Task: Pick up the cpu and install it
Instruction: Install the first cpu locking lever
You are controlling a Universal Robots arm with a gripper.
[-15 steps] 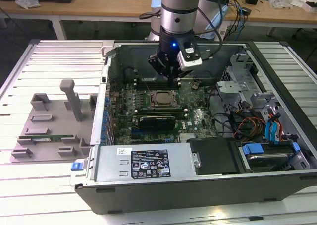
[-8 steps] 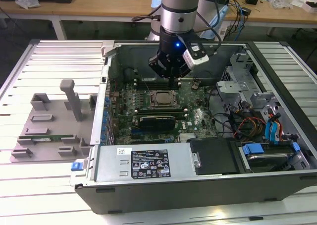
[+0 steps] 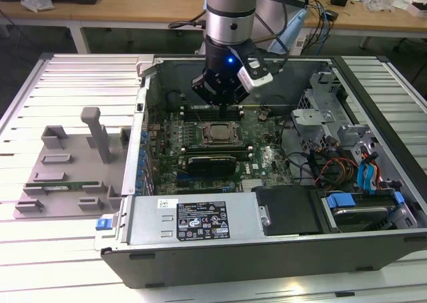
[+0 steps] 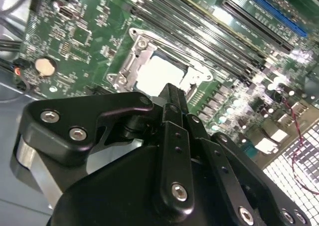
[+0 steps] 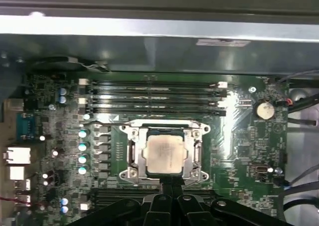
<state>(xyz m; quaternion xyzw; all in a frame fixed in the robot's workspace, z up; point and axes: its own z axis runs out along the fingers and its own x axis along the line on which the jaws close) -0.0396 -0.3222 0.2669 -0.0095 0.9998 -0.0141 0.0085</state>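
1. the computer case (image 3: 200, 223) lies open on its side across the middle of the exterior view, with the motherboard (image 3: 267, 159) flat on its floor. the arm (image 3: 230, 13) comes down from the top centre of that frame into the case.

2. a grey parts tray (image 3: 67, 176) sits on the slatted table at the exterior view's left, well apart from the arm.

3. the gripper (image 3: 225, 103) hangs over the upper middle of the board, just above the socket frame (image 5: 164, 154). in the first wrist view its fingertips (image 5: 172, 191) meet at the bottom centre of the frame, pressed together on nothing.

4. the cpu (image 5: 163, 154) already lies inside the socket frame, silvery top up, flat and square to the board. from the fingertips it sits just ahead, toward the memory slots (image 5: 154, 99); it is square, so no long axis shows.

5. the first wrist view looks straight down and shows the chip squared within its frame. the second wrist view looks past the gripper's black linkage (image 4: 172, 151) and shows the cpu (image 4: 159, 71) as a pale patch just beyond the fingertip. the exterior view alone shows the gripper's height over the board.
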